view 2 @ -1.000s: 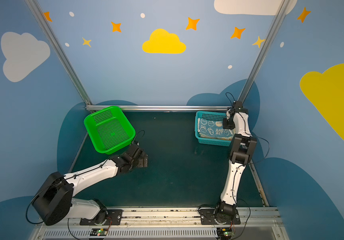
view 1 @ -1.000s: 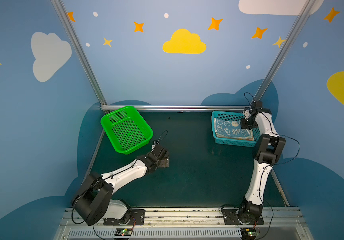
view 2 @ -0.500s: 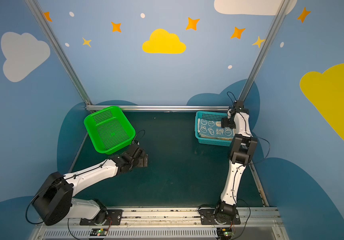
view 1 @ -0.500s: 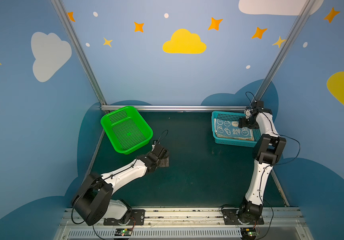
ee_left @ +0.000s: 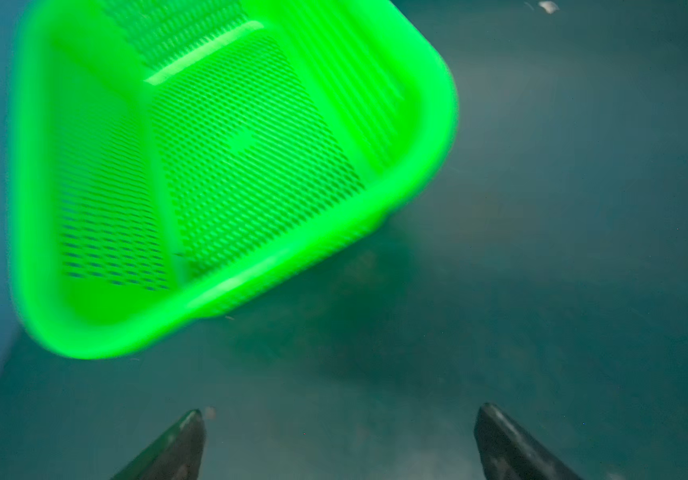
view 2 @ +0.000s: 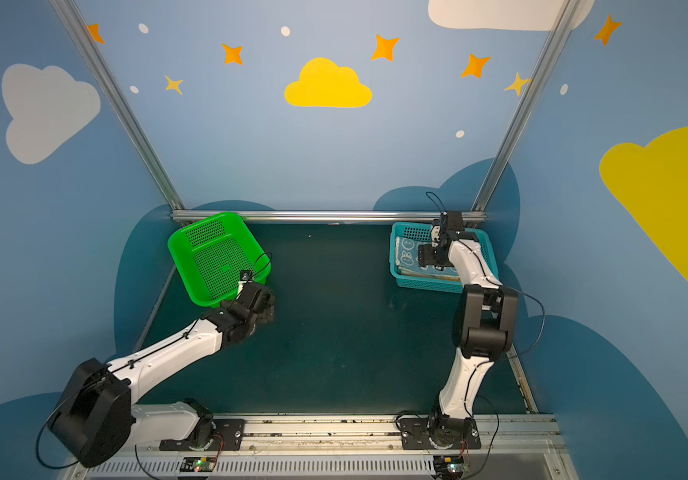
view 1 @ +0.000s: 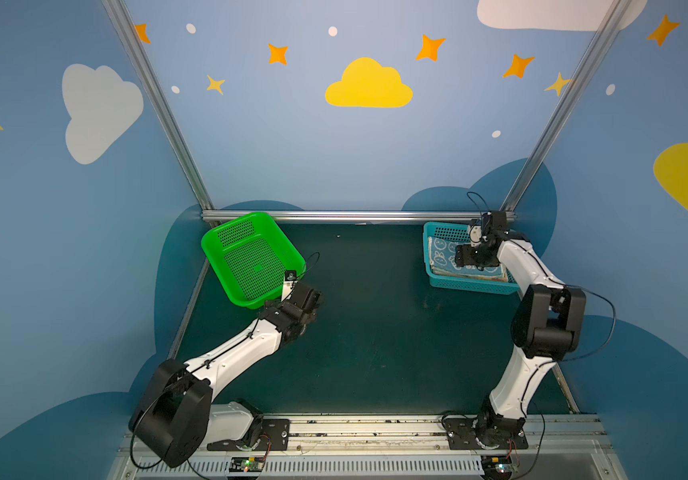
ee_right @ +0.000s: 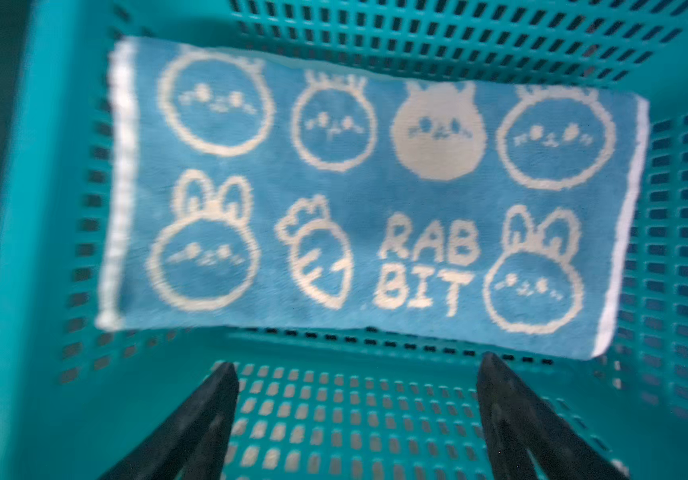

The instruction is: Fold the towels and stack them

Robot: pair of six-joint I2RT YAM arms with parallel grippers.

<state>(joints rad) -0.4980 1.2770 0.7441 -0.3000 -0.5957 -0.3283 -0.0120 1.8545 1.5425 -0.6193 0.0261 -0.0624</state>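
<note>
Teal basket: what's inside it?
A folded blue towel with white rabbits lies on top in the teal basket. In a top view more cloth edges peek out beneath it; the towel and the right arm hide how many.

The towel (ee_right: 367, 199) is fuzzy terrycloth, the basket (ee_right: 687, 208) perforated plastic.

The middle of the tabletop (view 1: 375, 332) lies open from front edge to back edge. The green basket (view 1: 232, 230) fills the back left corner, with the left gripper (ee_left: 340, 411) just beside it, jaws wide. The teal basket (view 1: 469, 284) takes the back right corner. The right gripper (ee_right: 355, 365) hangs over it, jaws apart, near the folded blue towel (ee_right: 334, 199).
</note>
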